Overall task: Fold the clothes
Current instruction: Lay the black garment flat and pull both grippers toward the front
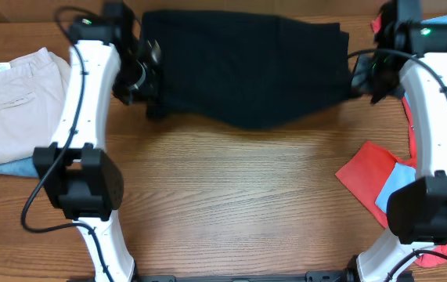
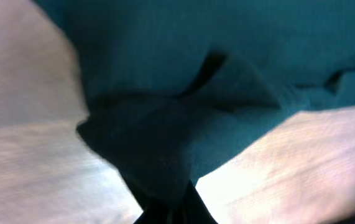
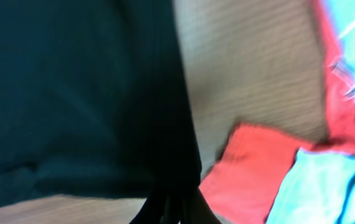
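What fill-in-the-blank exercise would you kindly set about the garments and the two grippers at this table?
1. The left gripper and the right gripper each pinch one end of the ____ T-shirt.
2. The red cloth lies nearer the ____ gripper.
3. The beige garment lies nearer the ____ gripper.
Missing words: black; right; left.

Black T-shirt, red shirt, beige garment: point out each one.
black T-shirt [image 1: 246, 70], overhead view, middle of the cloth
red shirt [image 1: 364, 176], overhead view, its flat left part
beige garment [image 1: 12, 94], overhead view, folded top layer
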You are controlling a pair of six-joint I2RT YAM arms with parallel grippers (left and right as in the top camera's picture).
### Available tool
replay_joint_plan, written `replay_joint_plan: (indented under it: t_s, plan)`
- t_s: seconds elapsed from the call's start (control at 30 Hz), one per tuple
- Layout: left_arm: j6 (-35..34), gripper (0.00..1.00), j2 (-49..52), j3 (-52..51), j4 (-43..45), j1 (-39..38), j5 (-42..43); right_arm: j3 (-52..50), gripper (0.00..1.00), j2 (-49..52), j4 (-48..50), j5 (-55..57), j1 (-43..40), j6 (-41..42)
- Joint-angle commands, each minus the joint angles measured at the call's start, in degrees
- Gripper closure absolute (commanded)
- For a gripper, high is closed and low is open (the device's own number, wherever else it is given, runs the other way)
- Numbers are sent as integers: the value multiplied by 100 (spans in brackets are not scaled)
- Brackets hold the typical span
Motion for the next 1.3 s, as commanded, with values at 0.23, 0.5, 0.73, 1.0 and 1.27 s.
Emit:
replay_joint_plan:
  t_s: [0.23,0.5,0.73,1.0,1.27]
  plan:
    - [-577,96,-422,-1292,-737,-267,-1217,-1718,96,-11,35,-94,-129,22]
    - [-737,96,-1788,-3121,326,-280,-1550,-2273,96,-44,22,-96,-129,72]
    - [-1117,96,-3088,-4736,1123,-269,-1298,-3025,96,-586,262,-96,-133,289]
    - [-2356,96,-4450,-5799,1285,-269,-1762,-3794,96,-1954,474,-98,-140,573]
    - [-3460,96,-5886,-5978,1001,-269,-2514,-3810,96,-2570,190,-72,-140,675]
